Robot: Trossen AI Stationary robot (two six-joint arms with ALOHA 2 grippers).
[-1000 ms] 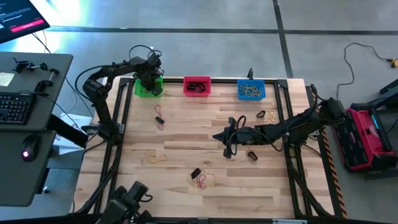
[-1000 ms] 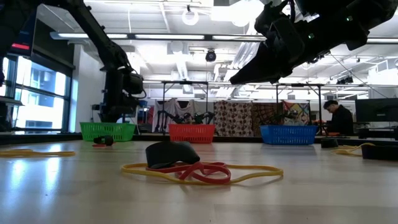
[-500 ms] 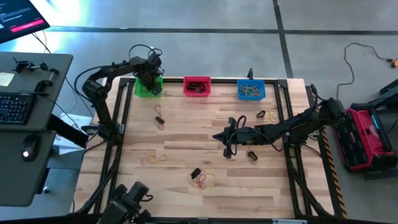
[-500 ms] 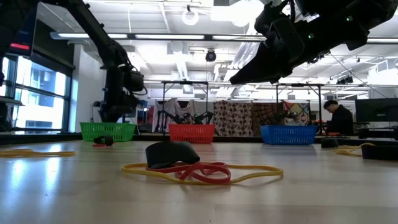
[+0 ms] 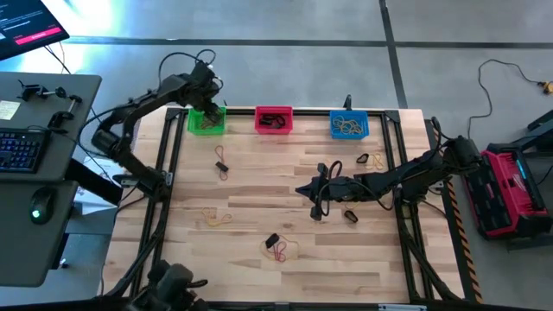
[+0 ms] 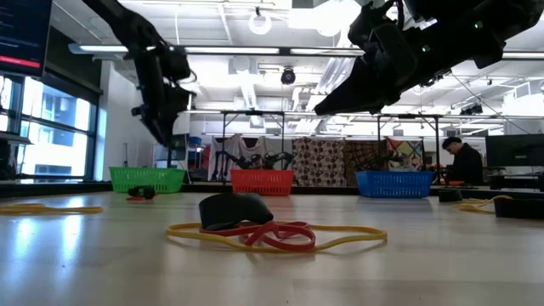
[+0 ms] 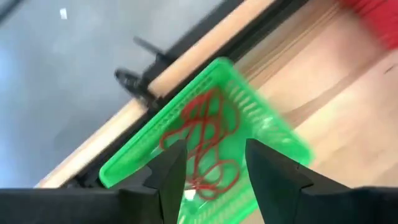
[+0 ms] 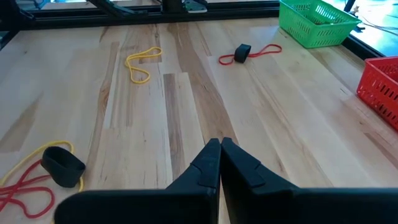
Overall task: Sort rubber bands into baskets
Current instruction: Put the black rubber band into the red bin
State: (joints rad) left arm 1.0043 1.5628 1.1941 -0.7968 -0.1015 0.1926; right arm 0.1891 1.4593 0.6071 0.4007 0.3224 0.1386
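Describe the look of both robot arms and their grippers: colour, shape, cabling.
Both arms are dark, nearly black, built of jointed tubular links. The left arm carries loose black cables looping near its wrist; the right arm has similar cables by its gripper. The left gripper and right gripper each have two dark, angular, tapering fingers. No markings are legible.

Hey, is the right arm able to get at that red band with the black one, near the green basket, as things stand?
Probably yes. The right gripper hangs shut over mid-table, and only bare wood lies between it and the red band with its black band. The left gripper is up over the green basket, clear of that path.
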